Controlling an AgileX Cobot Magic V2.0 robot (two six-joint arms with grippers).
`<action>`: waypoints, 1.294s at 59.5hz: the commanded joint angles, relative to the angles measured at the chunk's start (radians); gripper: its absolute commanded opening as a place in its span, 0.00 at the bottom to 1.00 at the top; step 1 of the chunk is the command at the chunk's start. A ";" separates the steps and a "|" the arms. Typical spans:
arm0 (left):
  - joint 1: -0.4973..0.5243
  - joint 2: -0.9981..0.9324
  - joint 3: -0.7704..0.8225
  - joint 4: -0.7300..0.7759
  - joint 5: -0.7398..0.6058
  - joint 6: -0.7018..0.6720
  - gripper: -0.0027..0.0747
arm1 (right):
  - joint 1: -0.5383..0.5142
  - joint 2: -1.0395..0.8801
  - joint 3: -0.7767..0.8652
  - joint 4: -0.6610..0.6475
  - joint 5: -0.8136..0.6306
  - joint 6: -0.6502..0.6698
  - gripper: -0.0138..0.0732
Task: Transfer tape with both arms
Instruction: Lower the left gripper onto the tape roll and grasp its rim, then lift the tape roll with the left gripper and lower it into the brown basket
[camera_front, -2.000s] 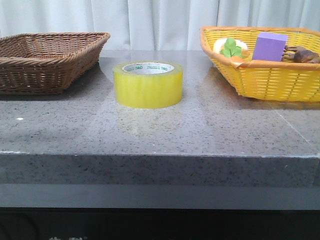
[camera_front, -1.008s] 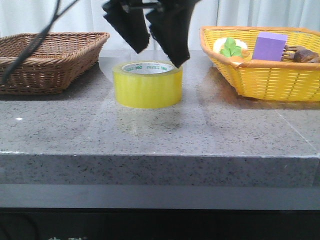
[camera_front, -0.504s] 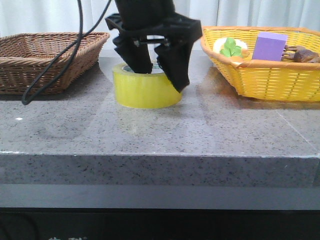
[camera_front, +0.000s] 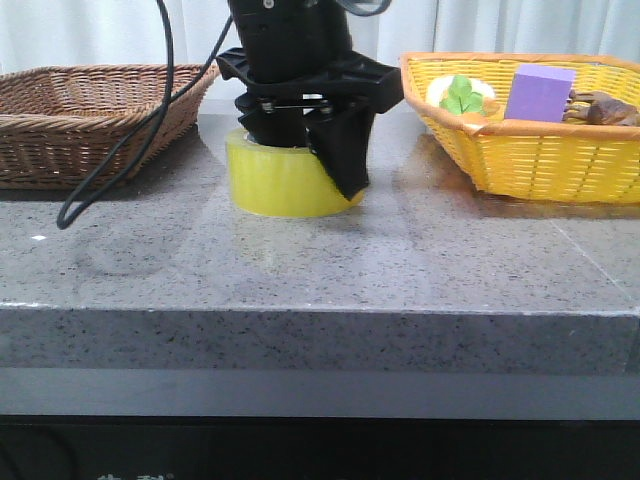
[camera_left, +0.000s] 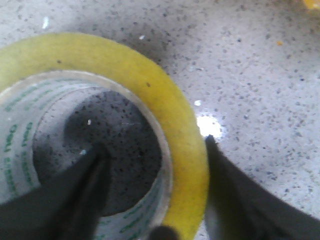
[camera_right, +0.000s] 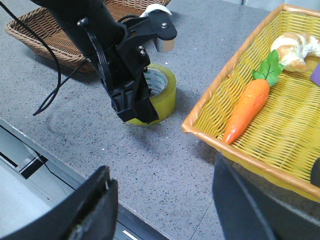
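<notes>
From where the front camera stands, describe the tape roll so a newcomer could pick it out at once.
Start at the grey stone table, between the brown wicker basket on the left and the yellow basket on the right. The tape stands there, under the left gripper. It is the only translucent yellow-green ring, and one finger sits inside its pale core.

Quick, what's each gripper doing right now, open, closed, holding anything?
Left gripper: open, one finger inside the tape roll, one outside its wall, not yet clamped.
Right gripper: open, empty, above the table.
</notes>
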 joint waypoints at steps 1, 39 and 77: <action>-0.002 -0.051 -0.030 -0.021 -0.007 -0.003 0.37 | -0.002 0.000 -0.024 0.008 -0.078 -0.006 0.67; 0.011 -0.052 -0.241 -0.019 0.110 -0.003 0.11 | -0.002 0.000 -0.024 0.008 -0.079 -0.006 0.67; 0.222 -0.114 -0.378 -0.002 0.179 -0.001 0.11 | -0.002 0.000 -0.024 0.008 -0.079 -0.006 0.67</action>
